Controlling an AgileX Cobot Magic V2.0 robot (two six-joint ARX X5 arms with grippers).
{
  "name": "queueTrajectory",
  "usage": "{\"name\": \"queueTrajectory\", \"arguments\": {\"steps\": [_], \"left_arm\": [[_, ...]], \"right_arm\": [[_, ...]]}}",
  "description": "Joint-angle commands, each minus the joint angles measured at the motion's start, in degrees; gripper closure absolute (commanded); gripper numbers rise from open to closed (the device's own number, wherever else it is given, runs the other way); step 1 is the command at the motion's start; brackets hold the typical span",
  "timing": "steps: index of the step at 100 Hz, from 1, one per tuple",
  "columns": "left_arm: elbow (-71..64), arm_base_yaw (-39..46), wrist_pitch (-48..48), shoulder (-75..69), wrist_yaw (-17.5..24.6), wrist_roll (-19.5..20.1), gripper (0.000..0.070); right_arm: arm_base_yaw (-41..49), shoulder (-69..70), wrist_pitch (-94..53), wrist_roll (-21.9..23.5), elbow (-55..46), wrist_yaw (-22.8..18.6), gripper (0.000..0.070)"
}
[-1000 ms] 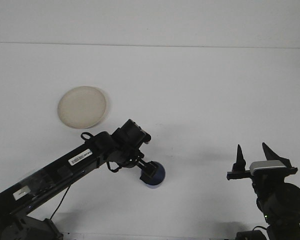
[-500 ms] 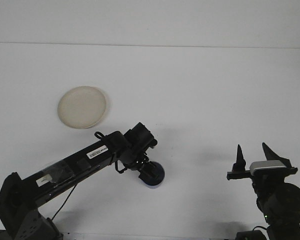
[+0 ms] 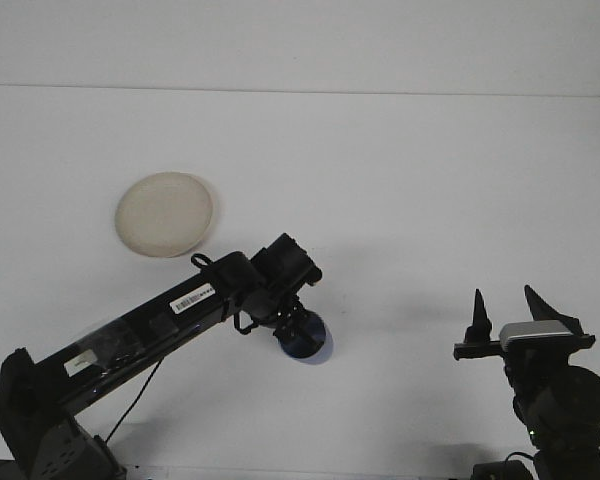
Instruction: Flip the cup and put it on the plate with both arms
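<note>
A dark blue cup (image 3: 310, 342) is near the table's front centre, tilted with its open mouth showing toward the camera. My left gripper (image 3: 296, 328) is shut on the cup from above and to the left, its black fingers partly covering the rim. The cream plate (image 3: 165, 213) lies flat at the back left, well apart from the cup. At the front right, my right gripper (image 3: 502, 308) stands open with its two black fingers pointing up and nothing between them.
The white table (image 3: 410, 190) stretches back to a pale wall. My left arm (image 3: 150, 320) runs diagonally from the front left corner toward the cup.
My left arm has turned its wrist, tipping the cup so that its mouth now faces the camera. The right arm has not moved.
</note>
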Motion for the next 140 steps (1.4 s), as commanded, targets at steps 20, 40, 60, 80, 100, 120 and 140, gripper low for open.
{"name": "queueTrajectory", "arguments": {"steps": [20,40,60,80,100,120,140], "left_arm": [[15.8,8.7,-8.8,1.0,-7.2,5.0,0.0691],[21.5,20.8,-9.2,1.0,-13.2,6.3,0.069],[21.6,33.5,-8.7,2.8,-13.2,6.4,0.069],[21.6,41.5,-5.6,6.8,-13.2,6.0,0.069],[21.6,44.1,-5.3,12.6,-13.0,5.7,0.0688],[21.6,44.5,-3.5,17.2,-12.9,5.7,0.0685],[21.6,44.6,-3.6,19.4,-12.5,5.5,0.06]], "right_arm": [[0.1,0.0,0.6,-0.2,0.3,0.0,0.0212],[0.1,0.0,0.6,-0.2,0.3,0.0,0.0212],[0.1,0.0,0.6,-0.2,0.3,0.0,0.0212],[0.1,0.0,0.6,-0.2,0.3,0.0,0.0212],[0.1,0.0,0.5,-0.2,0.3,0.0,0.0212],[0.1,0.0,0.5,-0.2,0.3,0.0,0.0212],[0.1,0.0,0.5,-0.2,0.3,0.0,0.0212]]}}
